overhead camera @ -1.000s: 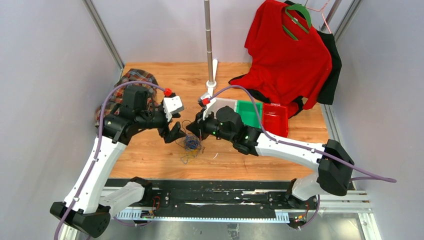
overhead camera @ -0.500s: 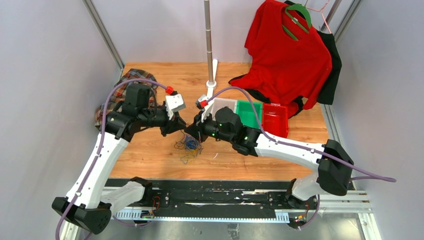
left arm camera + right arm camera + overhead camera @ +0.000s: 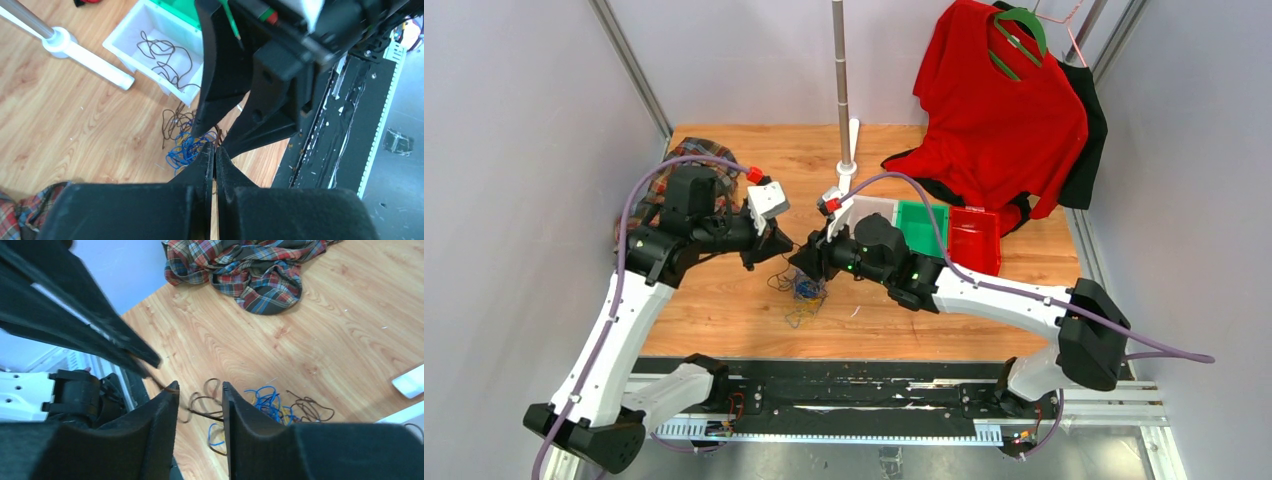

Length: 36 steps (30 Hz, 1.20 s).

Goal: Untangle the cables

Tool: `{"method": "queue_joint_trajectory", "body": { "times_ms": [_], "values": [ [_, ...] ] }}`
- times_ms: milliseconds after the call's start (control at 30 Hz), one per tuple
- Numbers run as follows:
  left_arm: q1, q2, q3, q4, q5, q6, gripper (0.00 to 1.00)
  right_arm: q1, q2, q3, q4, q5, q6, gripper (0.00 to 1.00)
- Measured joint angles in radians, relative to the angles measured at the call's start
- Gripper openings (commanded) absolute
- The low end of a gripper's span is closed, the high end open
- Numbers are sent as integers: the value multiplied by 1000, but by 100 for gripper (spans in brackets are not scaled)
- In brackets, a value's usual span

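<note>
The cables (image 3: 805, 294) lie in a small wad of blue, yellow and brown wire on the wooden table, just below both grippers. In the left wrist view the blue loops (image 3: 186, 151) sit right beyond my left gripper (image 3: 215, 149), whose jaws are pressed together on a thin brown cable at their tips. From above, that left gripper (image 3: 776, 250) hangs at the wad's upper left. My right gripper (image 3: 804, 264) faces it closely. In its own view the right gripper (image 3: 199, 386) stands open, and a brown strand (image 3: 210, 412) crosses the gap without being pinched.
A white bin (image 3: 150, 20) holding a loose brown cable stands behind the wad, with a green bin (image 3: 924, 228) and a red bin (image 3: 974, 240) beside it. A plaid cloth (image 3: 245, 270) lies at the far left. A pole stand (image 3: 842, 90) and a hanging red shirt (image 3: 1004, 110) are at the back.
My left gripper has shut from wide open and drawn slightly back and up from the wad. The right gripper, shut a second ago, has opened.
</note>
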Motion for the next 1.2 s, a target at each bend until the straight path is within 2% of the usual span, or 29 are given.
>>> {"method": "queue_joint_trajectory", "body": {
  "times_ms": [367,733,900,1067,1200],
  "values": [
    [0,-52,109,-55,-4,-52,1,0,113,-1,66,52,11,41],
    [0,-22,415,-83,-29,-78,1,-1,166,-58,135,74,69,40],
    [0,5,551,-85,-88,-71,0,-2,182,-106,166,86,98,41],
    [0,58,715,-87,-213,-55,0,-2,200,-149,217,85,132,41],
    [0,88,786,-61,-306,-48,0,-2,211,-190,261,81,162,41]
  ]
}}
